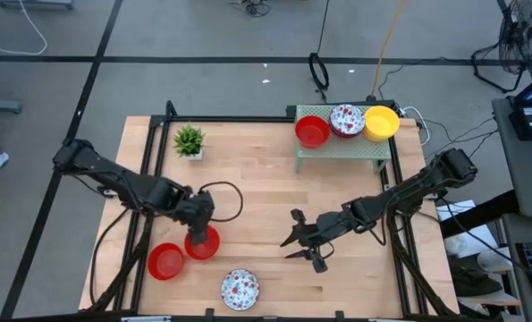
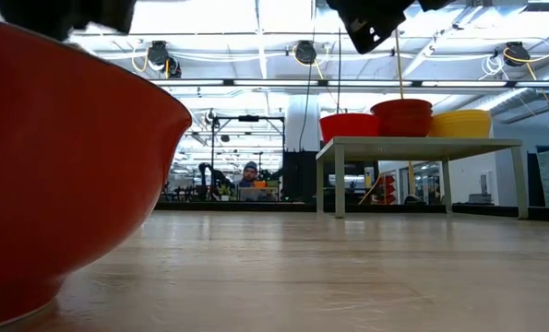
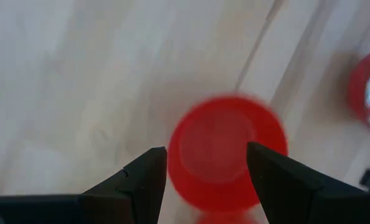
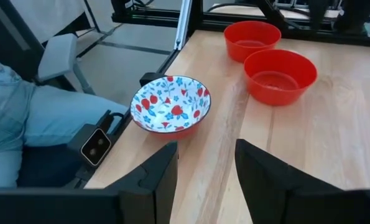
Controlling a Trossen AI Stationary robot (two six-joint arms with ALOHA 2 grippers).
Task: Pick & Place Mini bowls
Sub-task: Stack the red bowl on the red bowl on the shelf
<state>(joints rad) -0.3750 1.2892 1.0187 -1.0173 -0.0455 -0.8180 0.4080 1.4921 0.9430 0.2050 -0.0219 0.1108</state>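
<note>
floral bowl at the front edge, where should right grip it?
Pinch the rim of the floral bowl from above, one finger inside, one outside. It sits upright and alone, too wide to span. The right gripper is open, facing it, so take the near rim.

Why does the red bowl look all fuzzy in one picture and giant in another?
In the left wrist view the red bowl is blurred, edges smeared, between the left hand's open fingers. In the low view a red bowl sits very near the lens, so it looms huge. The right wrist view is sharp.

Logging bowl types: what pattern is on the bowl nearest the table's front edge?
White with red floral speckles and small blue-green marks: the speckled bowl, clearest in the right wrist view.
</note>
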